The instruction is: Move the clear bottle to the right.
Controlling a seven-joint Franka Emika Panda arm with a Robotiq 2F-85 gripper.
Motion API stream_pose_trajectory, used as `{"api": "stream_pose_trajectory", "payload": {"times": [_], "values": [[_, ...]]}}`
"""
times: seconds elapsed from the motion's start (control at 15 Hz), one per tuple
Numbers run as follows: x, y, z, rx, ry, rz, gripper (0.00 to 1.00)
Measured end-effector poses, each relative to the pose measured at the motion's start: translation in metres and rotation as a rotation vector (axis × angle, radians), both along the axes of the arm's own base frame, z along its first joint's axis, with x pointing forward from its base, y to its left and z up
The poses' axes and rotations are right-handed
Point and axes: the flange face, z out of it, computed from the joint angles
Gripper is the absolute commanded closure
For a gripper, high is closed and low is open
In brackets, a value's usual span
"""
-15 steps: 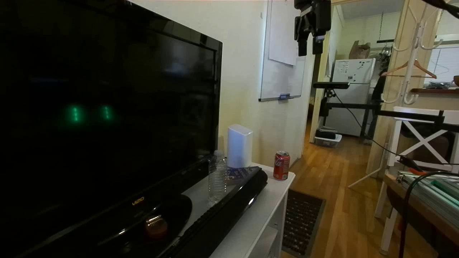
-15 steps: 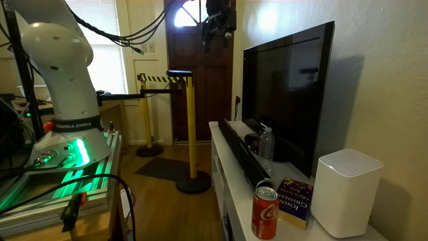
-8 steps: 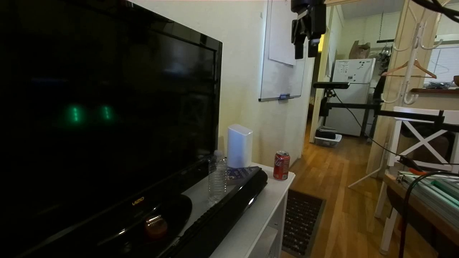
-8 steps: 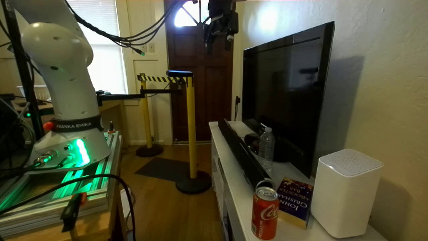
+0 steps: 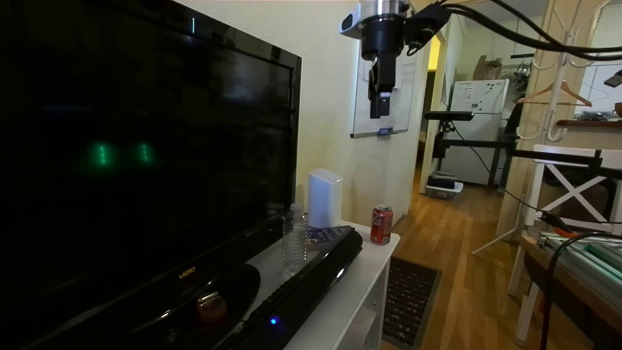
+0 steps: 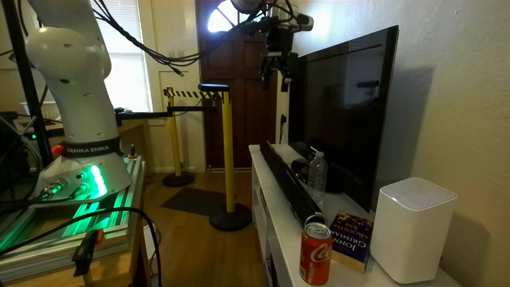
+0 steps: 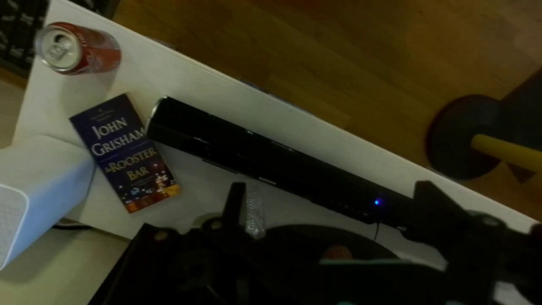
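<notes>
The clear bottle (image 5: 294, 245) stands upright on the white TV stand, between the soundbar and the television; it also shows in an exterior view (image 6: 317, 177). In the wrist view the bottle (image 7: 255, 214) is partly hidden behind a finger. My gripper (image 5: 380, 107) is in the air well above the stand, pointing down; it also shows in an exterior view (image 6: 275, 81). In the wrist view its fingers (image 7: 331, 186) are wide apart with nothing held between them. The bottle appears just inside the left finger there, far below it.
A black soundbar (image 6: 293, 187) runs along the stand in front of the bottle. A red can (image 6: 316, 255), a book (image 6: 352, 241) and a white box-shaped device (image 6: 412, 231) stand at one end. The television (image 5: 146, 146) rises behind the bottle. Yellow posts (image 6: 227, 151) stand on the floor.
My gripper has come down and turned; it has moved left in an exterior view and right in another. A blue light now shows on the soundbar. The bottle has not moved.
</notes>
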Motion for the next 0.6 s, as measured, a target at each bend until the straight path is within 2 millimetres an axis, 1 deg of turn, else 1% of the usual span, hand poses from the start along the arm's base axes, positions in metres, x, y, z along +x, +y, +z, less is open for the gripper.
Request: {"api": "stream_pose_trajectory", "payload": {"times": [0.27,0.33,0.47,0.6], "values": [[0.03,0.016,-0.022,0.142,0.004,-0.07,0.0],[0.034,0.019,-0.027,0.145,0.01,-0.068,0.0],[0.034,0.019,-0.03,0.144,0.016,-0.068,0.0],[0.033,0.017,-0.027,0.144,0.01,-0.071,0.0]]}}
